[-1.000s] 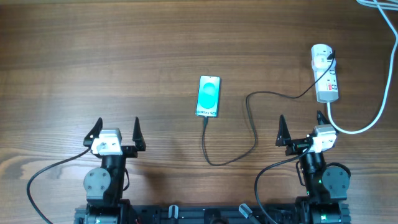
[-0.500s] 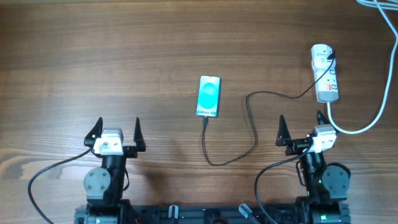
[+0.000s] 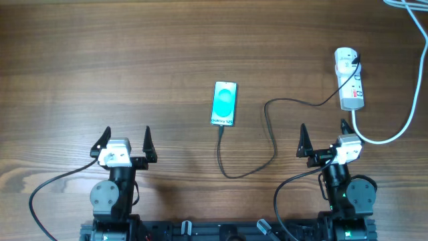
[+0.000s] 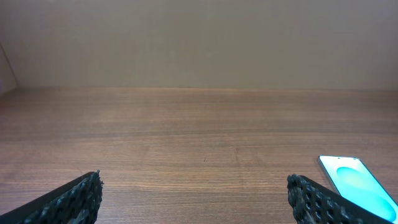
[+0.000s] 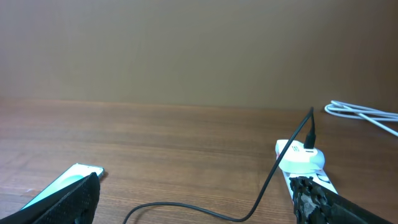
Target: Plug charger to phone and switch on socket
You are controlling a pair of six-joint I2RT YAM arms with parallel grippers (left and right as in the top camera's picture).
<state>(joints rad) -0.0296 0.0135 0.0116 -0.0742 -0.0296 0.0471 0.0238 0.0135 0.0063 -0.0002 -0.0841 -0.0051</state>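
The phone (image 3: pixel 225 103) lies in the middle of the table with its cyan screen lit; it also shows in the left wrist view (image 4: pixel 359 185) and the right wrist view (image 5: pixel 65 180). The black charger cable (image 3: pixel 270 138) runs from the phone's bottom edge in a loop to its black plug, seated in the white socket strip (image 3: pixel 349 87) at the right. The cable (image 5: pixel 273 177) and the socket (image 5: pixel 301 159) show in the right wrist view. My left gripper (image 3: pixel 124 142) is open and empty near the front left. My right gripper (image 3: pixel 324 137) is open and empty, in front of the socket.
The socket's thick white lead (image 3: pixel 400 134) curves right and runs to the table's far right corner; it shows in the right wrist view (image 5: pixel 364 114). Bare wooden table (image 3: pixel 100 60) spreads to the left and behind the phone.
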